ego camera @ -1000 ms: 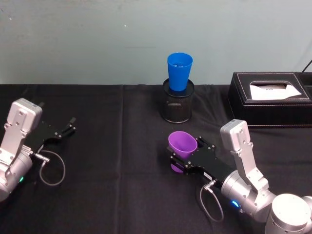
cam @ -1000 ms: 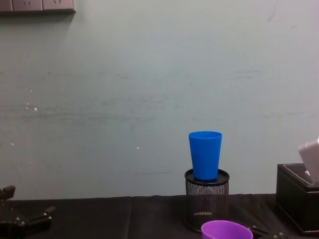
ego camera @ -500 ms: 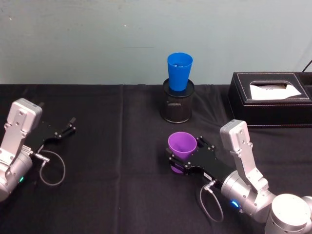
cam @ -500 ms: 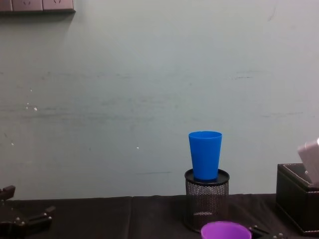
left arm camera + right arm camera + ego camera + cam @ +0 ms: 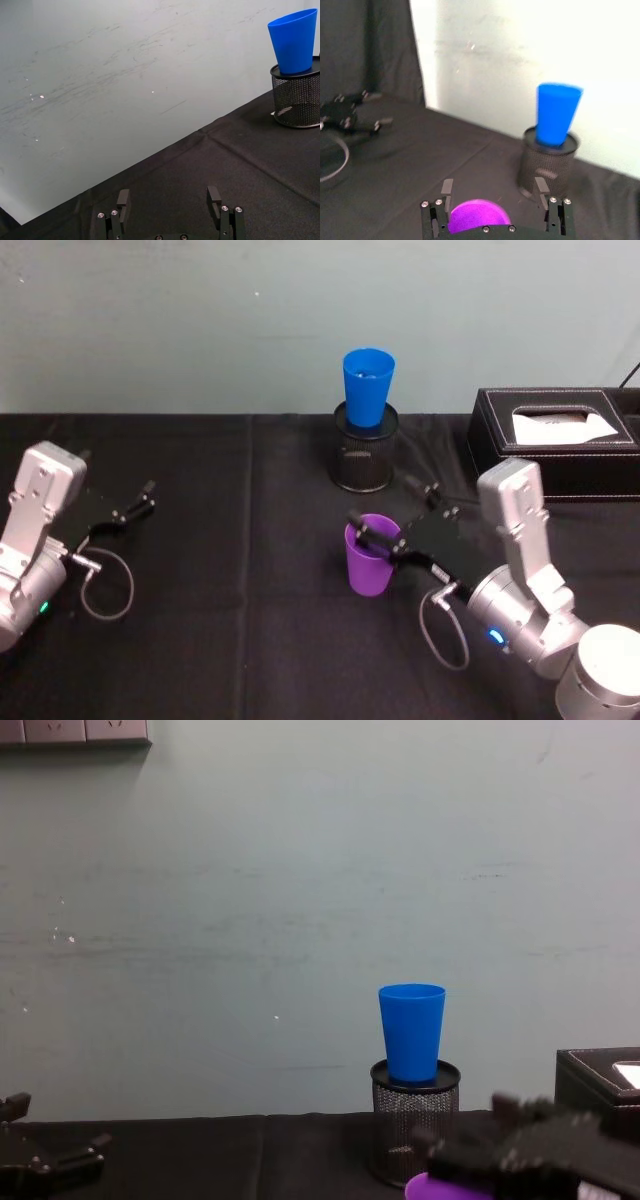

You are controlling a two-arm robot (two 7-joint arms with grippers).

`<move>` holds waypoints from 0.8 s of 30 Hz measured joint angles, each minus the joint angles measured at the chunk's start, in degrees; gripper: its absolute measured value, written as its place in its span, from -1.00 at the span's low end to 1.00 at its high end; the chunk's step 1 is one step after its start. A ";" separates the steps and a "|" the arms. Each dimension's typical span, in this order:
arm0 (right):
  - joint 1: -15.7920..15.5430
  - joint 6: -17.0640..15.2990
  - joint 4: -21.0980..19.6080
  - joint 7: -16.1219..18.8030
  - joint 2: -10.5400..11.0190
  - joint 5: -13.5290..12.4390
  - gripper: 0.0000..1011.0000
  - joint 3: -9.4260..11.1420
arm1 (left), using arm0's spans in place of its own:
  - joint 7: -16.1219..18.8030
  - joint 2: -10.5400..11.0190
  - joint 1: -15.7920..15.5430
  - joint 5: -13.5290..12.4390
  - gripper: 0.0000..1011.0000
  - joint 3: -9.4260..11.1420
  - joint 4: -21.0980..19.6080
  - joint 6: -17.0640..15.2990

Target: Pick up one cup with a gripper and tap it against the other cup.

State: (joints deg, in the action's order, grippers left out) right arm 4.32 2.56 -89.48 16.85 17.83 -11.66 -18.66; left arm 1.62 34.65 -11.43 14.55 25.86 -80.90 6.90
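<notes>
- Two cups are standing on the black table [image 5: 250,640]: the purple cup [image 5: 369,562] is sitting upright near the middle of the head view, and the blue cup [image 5: 367,387] is standing at its 12 o'clock, well apart from it.
- The blue cup is resting with its narrow base down on top of the black mesh holder [image 5: 365,458], close to the pale wall [image 5: 200,320].
- The right gripper [image 5: 385,510] is reaching in from the purple cup's 4 o'clock, one finger [image 5: 372,534] lying across the cup's rim and the other at the far side, near the holder.
- In the right wrist view the fingers are standing wide on either side of the purple cup [image 5: 479,216]; whether they are pressing its wall I cannot tell.
- A black tissue box [image 5: 555,443] is sitting at the purple cup's 2 o'clock.
- The left gripper [image 5: 135,508] is lying parked at the cup's 9 o'clock, well apart, its fingers spread with nothing between them in the left wrist view.
</notes>
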 joint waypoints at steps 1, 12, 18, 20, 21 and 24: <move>-0.25 0.01 -0.68 -0.31 0.00 0.04 0.98 0.39 | 0.00 0.00 0.00 0.00 0.98 0.00 0.00 0.00; -4.88 -2.88 -5.00 -11.57 -3.94 4.30 0.98 5.61 | 0.00 0.00 0.00 0.00 0.98 0.00 0.00 0.00; -5.07 -5.43 -1.00 -16.56 -7.09 6.93 0.98 6.76 | 0.00 0.00 0.00 0.00 0.98 0.00 0.00 0.00; -4.81 -5.55 0.10 -17.07 -7.57 7.43 0.98 6.91 | 0.00 0.00 0.00 0.00 0.98 0.00 0.00 0.00; -4.58 -5.62 0.86 -17.31 -7.93 7.93 0.98 7.01 | 0.00 0.00 0.00 0.00 0.98 0.00 0.00 0.00; -4.26 -5.49 2.02 -17.43 -8.34 8.59 0.98 7.15 | 0.00 0.00 0.00 0.00 0.98 0.00 0.00 0.00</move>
State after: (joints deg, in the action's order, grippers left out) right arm 0.06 -2.93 -87.47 -0.58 9.49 -3.07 -11.51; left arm 1.62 34.65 -11.43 14.55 25.86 -80.90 6.91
